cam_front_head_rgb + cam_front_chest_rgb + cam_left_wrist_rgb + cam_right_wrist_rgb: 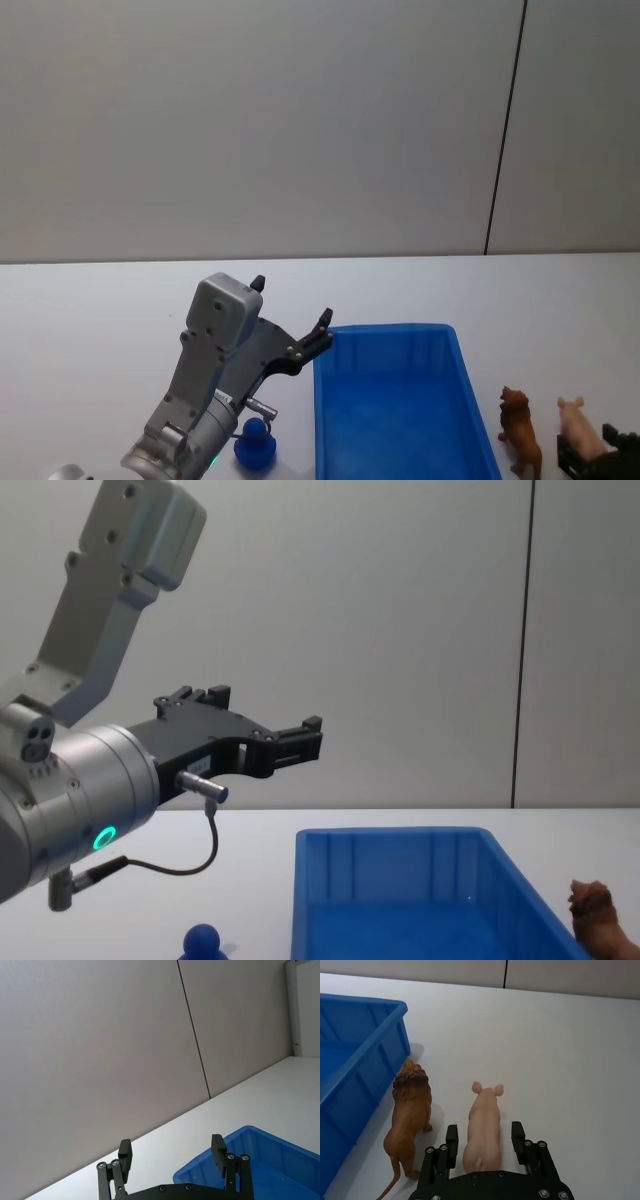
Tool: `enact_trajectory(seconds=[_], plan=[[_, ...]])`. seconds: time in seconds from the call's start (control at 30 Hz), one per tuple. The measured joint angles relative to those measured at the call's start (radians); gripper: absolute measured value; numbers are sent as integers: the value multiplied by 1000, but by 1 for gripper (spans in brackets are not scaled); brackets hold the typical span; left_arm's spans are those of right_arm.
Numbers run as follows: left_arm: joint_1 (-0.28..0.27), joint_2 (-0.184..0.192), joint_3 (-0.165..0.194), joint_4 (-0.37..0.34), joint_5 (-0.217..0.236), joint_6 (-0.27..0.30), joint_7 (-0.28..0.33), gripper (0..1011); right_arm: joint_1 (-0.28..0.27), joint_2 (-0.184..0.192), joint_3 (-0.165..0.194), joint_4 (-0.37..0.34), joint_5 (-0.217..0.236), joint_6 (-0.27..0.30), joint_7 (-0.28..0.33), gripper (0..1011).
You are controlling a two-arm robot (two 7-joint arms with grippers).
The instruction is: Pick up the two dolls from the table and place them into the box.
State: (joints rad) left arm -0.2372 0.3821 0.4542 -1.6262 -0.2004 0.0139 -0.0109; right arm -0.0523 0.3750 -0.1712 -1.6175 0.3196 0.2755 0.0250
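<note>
Evidently the task is barely begun: no doll shows inside the box, and both stand on the table (80, 320). On the left, the blue doll (256, 445) sits on the table just beside the box's left wall, close under the left arm. The left gripper (292, 302) hangs raised above it, near the box's far left corner, its fingers spread and holding nothing. The box (390, 328) lies in the middle, its visible floor bare. To its right the brown doll (410, 1110) stands upright just beside the box's right wall, untouched. Next to it stands a pink pig (485, 1105), and the right gripper (485, 1129) sits low behind it with fingers spread either side of its rump, a gap showing on each side, so it grips nothing yet. Both pick-ups and both placings appear to remain, and the right gripper seems lined up on the pig rather than the brown doll.
</note>
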Motion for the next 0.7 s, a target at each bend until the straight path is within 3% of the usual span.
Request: enact_trajectory(seconds=[0.03,0.13,0.23,0.33,0.7], plan=[[0,0,0,0,0,0,0,1001,1,-2,-1,6,1,2,1,645],[0,0,0,0,0,0,0,1001,2,-4,-1,11,3,3,3,589],[0,0,0,0,0,0,0,1001,4,-8,-2,14,5,4,5,445],[0,0,0,0,0,0,0,1001,4,-10,-2,13,5,3,6,380],[0,0,0,0,0,0,0,1001,0,-9,-1,-50,-16,-25,9,380]])
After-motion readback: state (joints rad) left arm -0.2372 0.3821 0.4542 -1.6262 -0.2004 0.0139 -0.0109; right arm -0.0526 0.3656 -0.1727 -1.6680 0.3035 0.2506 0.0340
